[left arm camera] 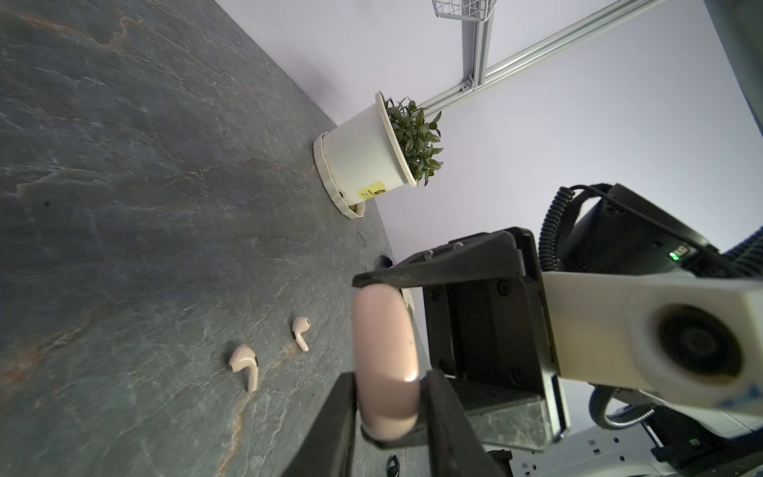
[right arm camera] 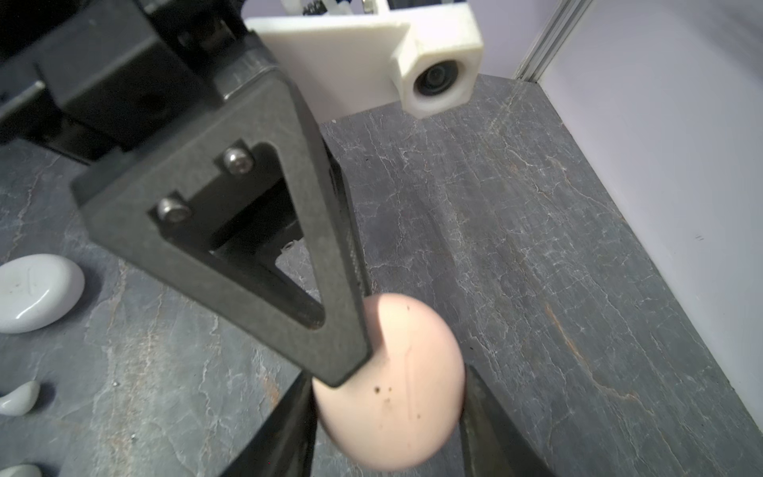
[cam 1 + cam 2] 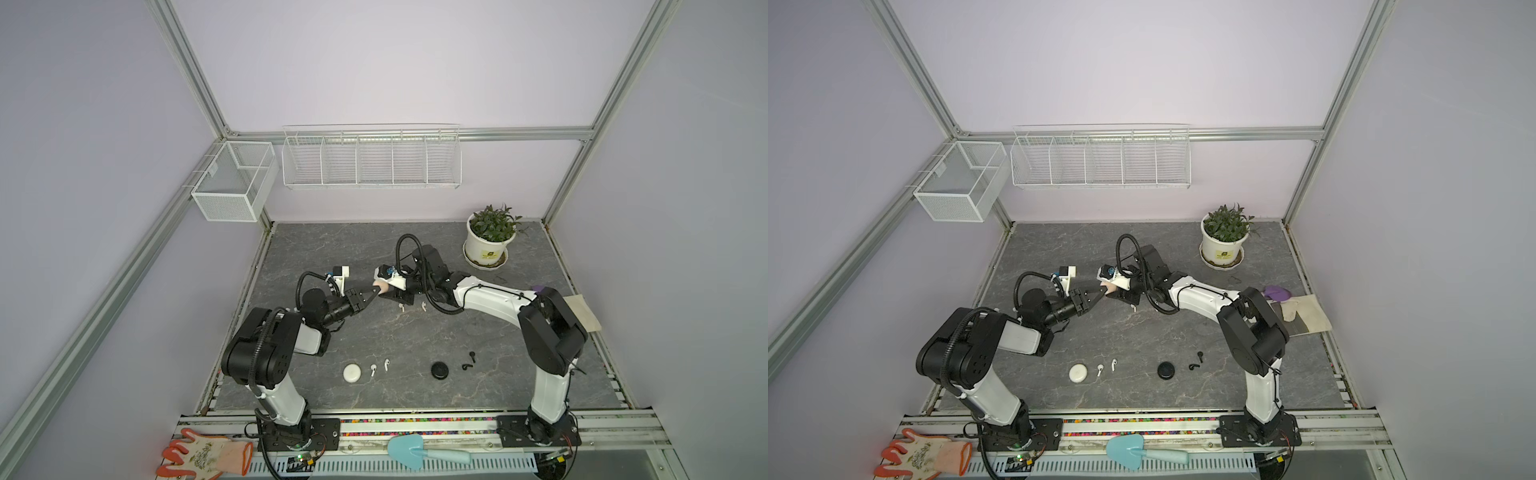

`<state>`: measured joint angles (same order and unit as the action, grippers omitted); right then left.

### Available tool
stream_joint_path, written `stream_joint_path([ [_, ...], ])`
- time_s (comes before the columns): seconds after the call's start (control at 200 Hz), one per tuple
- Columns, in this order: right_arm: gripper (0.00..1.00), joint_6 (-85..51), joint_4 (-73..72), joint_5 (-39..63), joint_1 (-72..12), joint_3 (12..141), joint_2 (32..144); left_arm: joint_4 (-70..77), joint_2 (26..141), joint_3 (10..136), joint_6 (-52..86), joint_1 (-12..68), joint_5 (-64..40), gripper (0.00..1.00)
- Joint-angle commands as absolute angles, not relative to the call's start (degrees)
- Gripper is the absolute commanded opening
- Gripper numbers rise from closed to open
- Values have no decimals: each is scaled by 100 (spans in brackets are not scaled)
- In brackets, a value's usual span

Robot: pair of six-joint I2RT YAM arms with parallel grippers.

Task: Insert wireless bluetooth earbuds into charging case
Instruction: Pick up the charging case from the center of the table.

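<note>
Six earbuds (image 3: pixel 373 369) (image 3: pixel 387 364) (image 3: pixel 472 354) (image 3: pixel 467 366) (image 3: pixel 401 307) (image 3: pixel 424 306), three round cases (image 3: pixel 352 372) (image 3: pixel 440 369) (image 3: pixel 381 286), one potted plant (image 3: pixel 492 224).

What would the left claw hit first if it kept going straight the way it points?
The pink case the left gripper pinches, then probably the right gripper holding its far side.

Black-white arms (image 3: pixel 490 297), seemingly corrugated cables (image 3: pixel 398 249)
</note>
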<state>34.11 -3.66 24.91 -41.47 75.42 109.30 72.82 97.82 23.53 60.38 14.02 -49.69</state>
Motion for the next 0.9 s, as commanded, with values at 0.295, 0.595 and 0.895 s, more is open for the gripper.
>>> stream_joint_path([
  [0.295,38,3514,-242,2485,-4197,7688,10872,7837,9789,2421,6116,1533,-5276,20],
  [0.595,78,3779,410,2310,-4180,7605,10251,8046,9660,2360,6079,1547,-5176,12],
  [0.895,82,3618,1725,2229,-4165,6536,8449,7877,9200,2154,5230,1921,-4563,0],
])
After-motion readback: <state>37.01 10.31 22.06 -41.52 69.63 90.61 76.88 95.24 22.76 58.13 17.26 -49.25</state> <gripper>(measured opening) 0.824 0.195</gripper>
